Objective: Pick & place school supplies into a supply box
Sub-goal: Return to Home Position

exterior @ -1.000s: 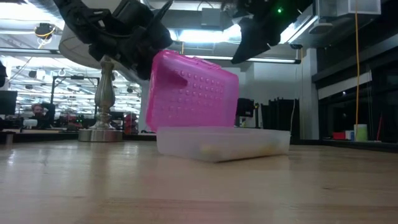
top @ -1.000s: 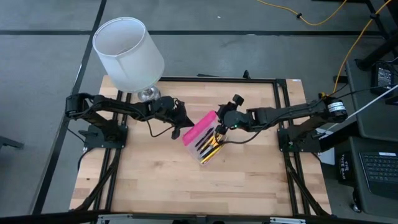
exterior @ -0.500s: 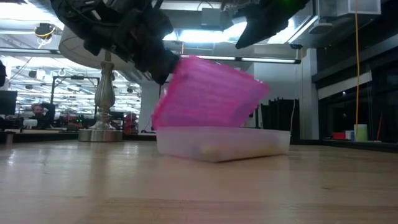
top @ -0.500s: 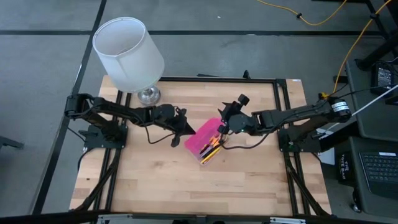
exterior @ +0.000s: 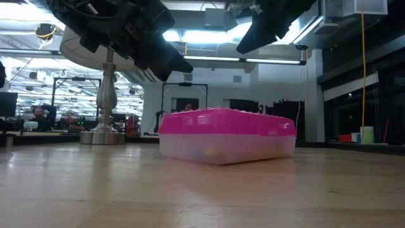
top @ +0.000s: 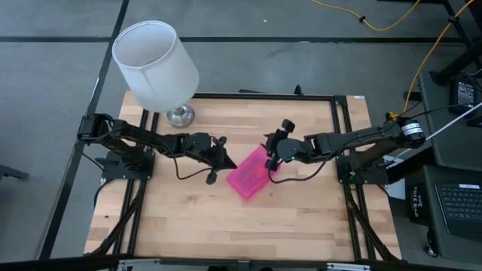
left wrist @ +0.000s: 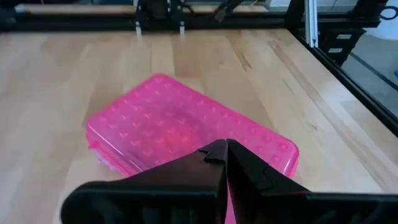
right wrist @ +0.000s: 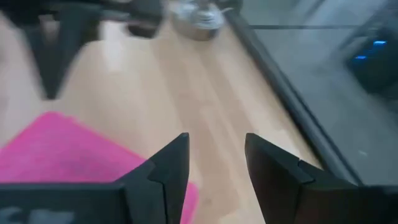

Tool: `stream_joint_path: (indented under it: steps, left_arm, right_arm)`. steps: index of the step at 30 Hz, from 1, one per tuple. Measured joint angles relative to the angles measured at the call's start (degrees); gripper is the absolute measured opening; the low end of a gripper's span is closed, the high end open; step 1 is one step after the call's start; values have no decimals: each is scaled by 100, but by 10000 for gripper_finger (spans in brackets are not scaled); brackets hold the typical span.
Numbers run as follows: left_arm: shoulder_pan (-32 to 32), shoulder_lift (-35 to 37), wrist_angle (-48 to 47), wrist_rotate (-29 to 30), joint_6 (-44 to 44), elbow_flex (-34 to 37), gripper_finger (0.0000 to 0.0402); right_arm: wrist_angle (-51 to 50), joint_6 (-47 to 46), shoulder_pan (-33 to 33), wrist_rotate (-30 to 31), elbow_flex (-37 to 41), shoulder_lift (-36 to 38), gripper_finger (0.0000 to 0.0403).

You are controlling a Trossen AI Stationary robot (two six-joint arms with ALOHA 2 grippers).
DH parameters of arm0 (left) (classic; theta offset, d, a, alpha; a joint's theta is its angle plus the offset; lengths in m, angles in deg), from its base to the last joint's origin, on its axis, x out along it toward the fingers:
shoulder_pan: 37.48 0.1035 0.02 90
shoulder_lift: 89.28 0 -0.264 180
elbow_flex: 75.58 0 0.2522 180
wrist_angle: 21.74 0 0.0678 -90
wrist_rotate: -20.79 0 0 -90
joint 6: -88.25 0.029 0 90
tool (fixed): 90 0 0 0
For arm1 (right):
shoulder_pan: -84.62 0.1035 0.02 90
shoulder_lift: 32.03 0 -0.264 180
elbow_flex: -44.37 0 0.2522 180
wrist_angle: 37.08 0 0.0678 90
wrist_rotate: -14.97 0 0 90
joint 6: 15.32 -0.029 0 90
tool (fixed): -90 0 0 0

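Observation:
The supply box [top: 251, 173] lies at the table's middle with its pink dotted lid [left wrist: 180, 127] down flat on the clear base [exterior: 221, 149]. The school supplies are hidden inside it, apart from a faint yellow smear [exterior: 218, 152] through the base. My left gripper [top: 226, 160] is shut and hovers just left of and above the box, its tips [left wrist: 222, 148] over the lid and clear of it in the low view [exterior: 180, 65]. My right gripper [top: 272, 149] stands open above the box's far right end [right wrist: 216, 146], with nothing between its fingers.
A lamp with a white shade [top: 156, 64] and a silver foot [top: 179, 114] stands at the table's far left corner. Black frame rails [top: 343, 128] run along the table's edges. Bare wood [top: 226, 226] lies near of the box.
The pink lid stood upright a second ago, tipped halfway, and now lies shut on the clear base, covering the pens. My left gripper, shut throughout, has swung toward the table's near edge behind the falling lid.

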Motion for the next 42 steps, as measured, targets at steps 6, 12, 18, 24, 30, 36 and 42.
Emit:
stream_joint_path:
  steps: [6,12,18,24,30,36,42]
  left_arm:
    - [50,469,1,288,463,0,3]
    - [160,1339,-452,452,1102,48,3]
    - [561,2462,-509,765,1133,708,3]
    - [887,3731,-463,807,962,1557,3]
    - [988,4870,-234,817,865,2237,3]
    - [987,5757,-233,1005,858,2661,3]
    - [991,6576,-669,1322,992,2872,3]
  right_arm:
    - [-113,63,-2,-255,0,0,157]
    - [71,498,-64,-282,2,87,74]
    - [228,584,-270,-271,293,324,12]
    - [1571,969,-383,-464,1502,948,6]
    - [3051,1233,-530,-1083,2677,1882,8]
    - [4171,1221,-671,-1338,3824,2545,7]
    - [4719,1195,-842,-2052,4583,3245,11]
